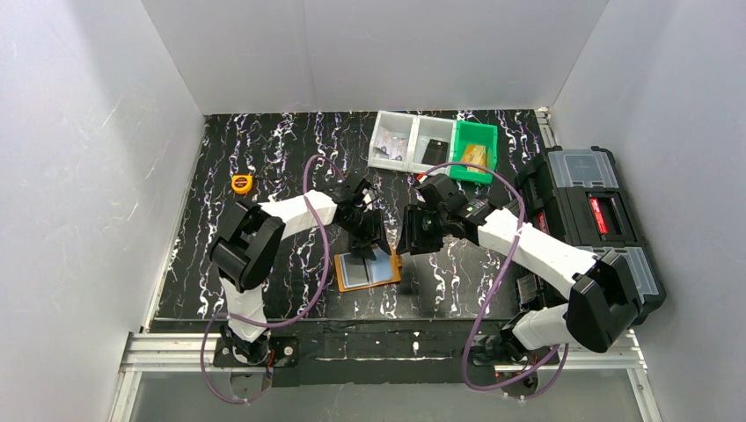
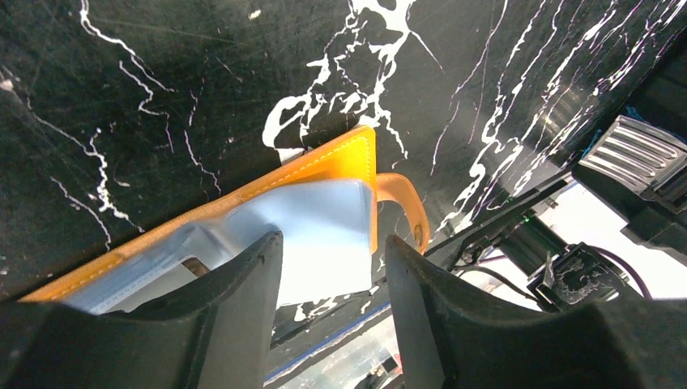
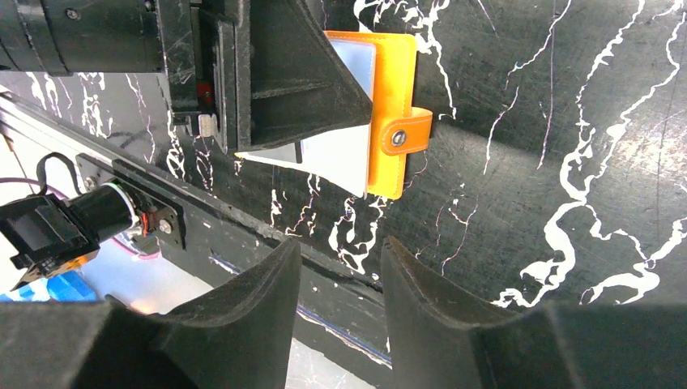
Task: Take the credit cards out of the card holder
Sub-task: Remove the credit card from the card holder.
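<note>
The orange card holder [image 1: 391,266] lies open on the black marbled table near its front edge. Pale plastic sleeves lie on its inner side. My left gripper [image 1: 368,239] is open and empty just over the holder's far edge. In the left wrist view the left gripper [image 2: 332,243] is over the pale sleeves [image 2: 324,231], with the orange holder [image 2: 340,158] and its closure tab [image 2: 403,203] beyond. My right gripper [image 1: 413,233] is open and empty, just right of the holder. In the right wrist view the right gripper [image 3: 340,247] is apart from the holder [image 3: 393,97].
White trays [image 1: 412,123] and a green bin [image 1: 476,134] stand at the back, holding a dark card [image 1: 434,152] and other small items. A yellow tape measure [image 1: 242,183] lies at the left. A black toolbox [image 1: 588,207] stands at the right edge.
</note>
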Tool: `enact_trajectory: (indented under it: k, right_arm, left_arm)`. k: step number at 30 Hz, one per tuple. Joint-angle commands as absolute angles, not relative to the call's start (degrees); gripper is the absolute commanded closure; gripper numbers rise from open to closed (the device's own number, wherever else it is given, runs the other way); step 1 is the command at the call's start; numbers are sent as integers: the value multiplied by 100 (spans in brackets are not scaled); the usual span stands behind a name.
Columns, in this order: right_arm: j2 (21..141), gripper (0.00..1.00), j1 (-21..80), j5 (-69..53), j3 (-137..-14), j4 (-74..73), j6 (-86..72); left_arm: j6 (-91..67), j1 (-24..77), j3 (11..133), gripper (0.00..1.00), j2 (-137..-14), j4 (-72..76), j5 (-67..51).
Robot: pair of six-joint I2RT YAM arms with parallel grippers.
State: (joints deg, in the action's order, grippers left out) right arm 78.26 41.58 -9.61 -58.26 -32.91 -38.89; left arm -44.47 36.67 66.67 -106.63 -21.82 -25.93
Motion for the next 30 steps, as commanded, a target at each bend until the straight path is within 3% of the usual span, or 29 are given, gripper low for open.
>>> enact_trajectory:
  k: [1, 9, 18, 25, 30]
  right_arm:
    - [7852, 51, 4122, -1068, -5998, -3271, -3805]
    - [7953, 51, 4126, -1304, -6091, -3236, -3808]
    - [8103, 53, 4175, -1761, -6180, -3019, -3878]
    - [8823, 56, 4373, -2367, -6407, -2468, -4067]
    - [9479, 61, 4431, -2736, -6693, -2118, -4184]
  left_arm:
    - [-4300, 3709, 6901, 51, -10293, -2534, -2639]
    - [-4150, 3697, 7095, 47, -9972, -2972, -2371]
    - [-3993, 3533, 7166, 53, -9596, -3656, -1784]
    - [-3922, 2969, 6361, 65, -8701, -3989, -1388]
    - [-3846, 2852, 5975, 80, -8621, -3967, -1501]
